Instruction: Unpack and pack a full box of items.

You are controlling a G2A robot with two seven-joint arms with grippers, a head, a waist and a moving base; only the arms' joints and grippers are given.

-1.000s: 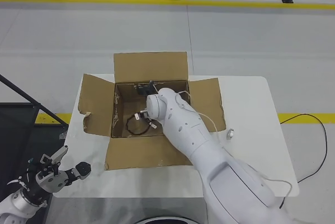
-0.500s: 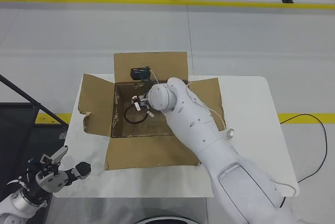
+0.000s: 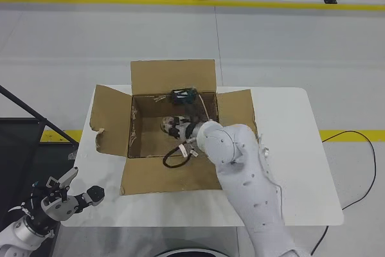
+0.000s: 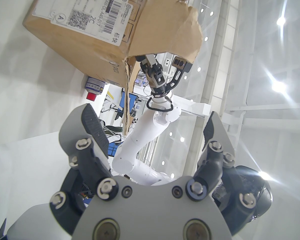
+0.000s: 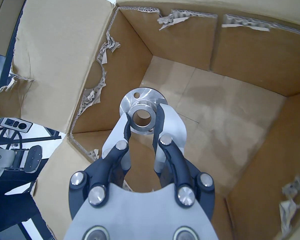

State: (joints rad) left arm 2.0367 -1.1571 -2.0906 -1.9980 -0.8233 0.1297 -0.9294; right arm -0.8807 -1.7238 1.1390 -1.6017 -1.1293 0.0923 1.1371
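Flange (image 5: 137, 96) of bright metal, clenched in the right jaws, hangs over the box (image 3: 147, 177) floor now that the right arm (image 3: 237, 160) has drawn back from the far wall, probably lifting it out to unpack, while the left jaws gape idle beside the table (image 3: 288, 128).

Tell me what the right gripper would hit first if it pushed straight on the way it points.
The right gripper, shut on the metal flange, points into the cardboard box. Straight ahead is its left wall; the flange would probably touch it first, though depth is unclear.
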